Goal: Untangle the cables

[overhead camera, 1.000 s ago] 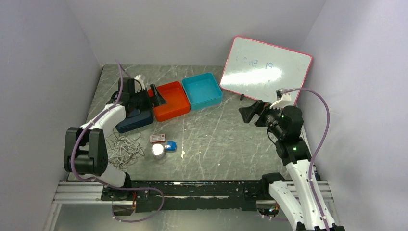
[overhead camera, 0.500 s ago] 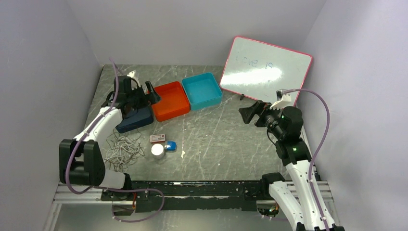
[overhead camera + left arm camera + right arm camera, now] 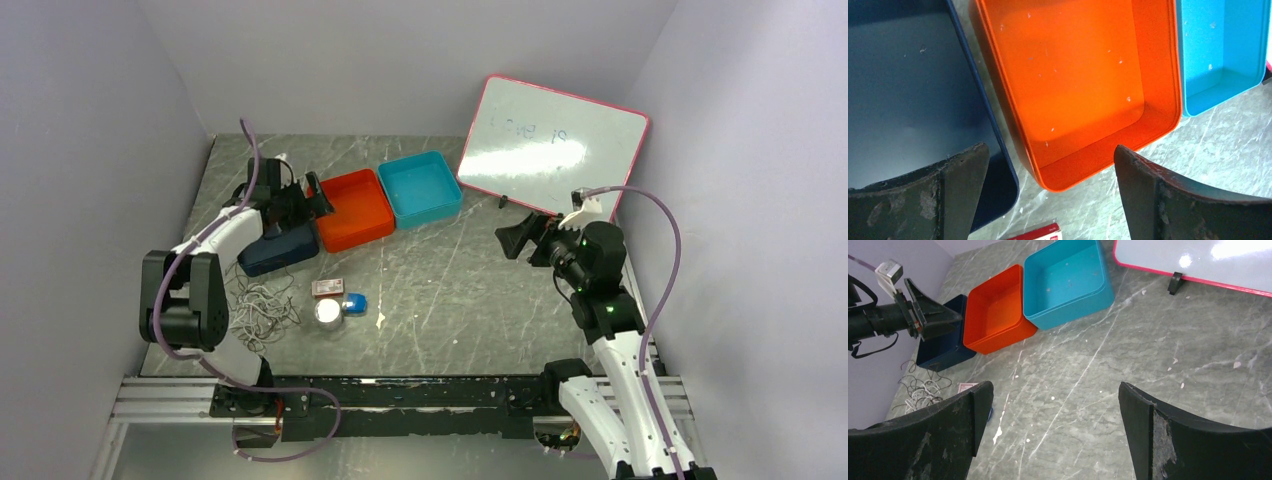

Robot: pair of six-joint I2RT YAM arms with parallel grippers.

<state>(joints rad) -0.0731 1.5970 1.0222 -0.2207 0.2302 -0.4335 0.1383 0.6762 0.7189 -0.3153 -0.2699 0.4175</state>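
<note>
The cables point(image 3: 262, 308) lie in a tangled heap of thin white, black and grey loops at the near left of the table, beside the left arm's base. They also show at the left edge of the right wrist view point(image 3: 923, 389). My left gripper point(image 3: 318, 192) is open and empty, held above the gap between the navy tray and the orange tray, well away from the cables. In its own view the left gripper point(image 3: 1050, 155) shows no cables. My right gripper point(image 3: 512, 237) is open and empty above the bare table on the right; its own view shows the right gripper point(image 3: 1055, 390).
A navy tray point(image 3: 283, 250), an orange tray point(image 3: 352, 209) and a blue tray point(image 3: 420, 188) stand in a row at the back. A small red-and-white box point(image 3: 327, 287), a silver can point(image 3: 327, 311) and a blue object point(image 3: 355, 303) sit near the cables. A whiteboard point(image 3: 552, 142) leans at the back right.
The left arm has shifted: its elbow swung and the gripper moved slightly back over the navy and orange trays, staying open. The right gripper barely moved.
</note>
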